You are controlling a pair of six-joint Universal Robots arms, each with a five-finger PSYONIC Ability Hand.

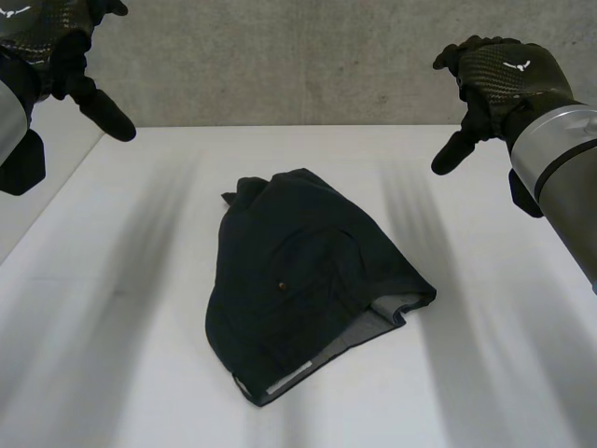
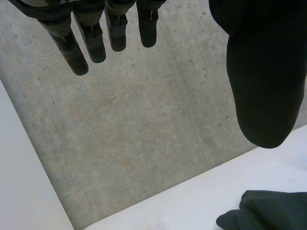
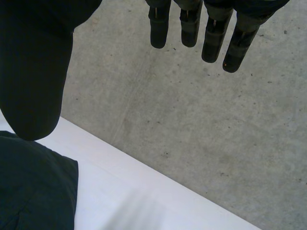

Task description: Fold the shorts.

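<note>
Dark navy shorts lie bunched and partly folded in the middle of the white table, with a pale inner waistband showing at the near edge. My left hand hovers high over the table's far left corner, open and empty. My right hand hovers high over the far right side, also open and empty. In the left wrist view my straight fingers and thumb point at the concrete wall, and a bit of the shorts lies below. In the right wrist view the shorts lie under my thumb.
A grey concrete wall stands behind the table's far edge. White tabletop surrounds the shorts on all sides.
</note>
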